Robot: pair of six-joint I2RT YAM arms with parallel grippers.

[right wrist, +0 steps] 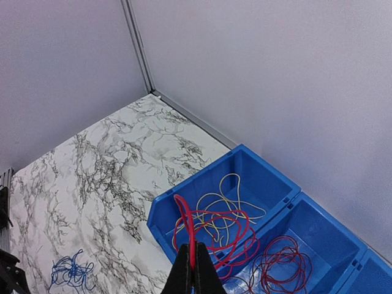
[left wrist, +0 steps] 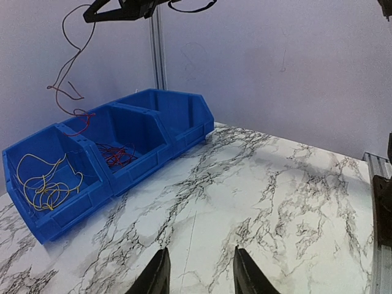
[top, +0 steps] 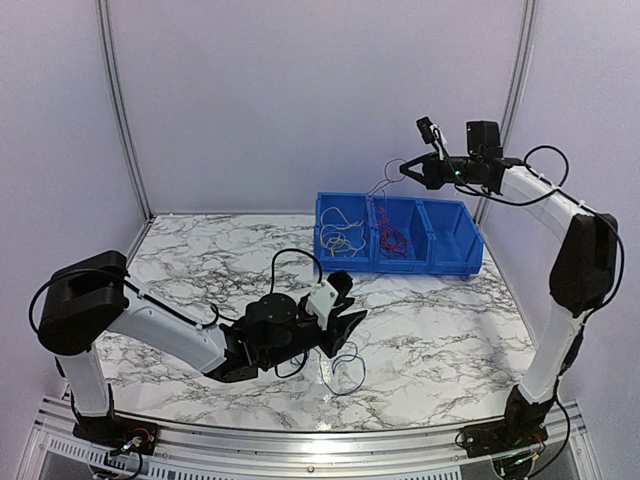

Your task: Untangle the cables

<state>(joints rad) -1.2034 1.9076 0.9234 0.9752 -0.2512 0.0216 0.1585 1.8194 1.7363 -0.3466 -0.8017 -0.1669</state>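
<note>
Marble-patterned table (top: 450, 340) carried blue bins (top: 450, 262) at its far right. The left gripper (left wrist: 200, 257) hovered low near the middle, fingers apart and empty, with a blue cable (top: 343, 370) lying loose just beside it. The right gripper (right wrist: 193, 260) hung high above the bins, pinched shut on a red cable (right wrist: 187, 223) trailing down to them. Yellow-white cables (left wrist: 46, 184) lay in the left compartment.

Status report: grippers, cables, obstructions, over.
Left gripper open, empty. Right gripper shut on red cable, high above bins. Blue cable loose on table. No obstruction seen.
</note>
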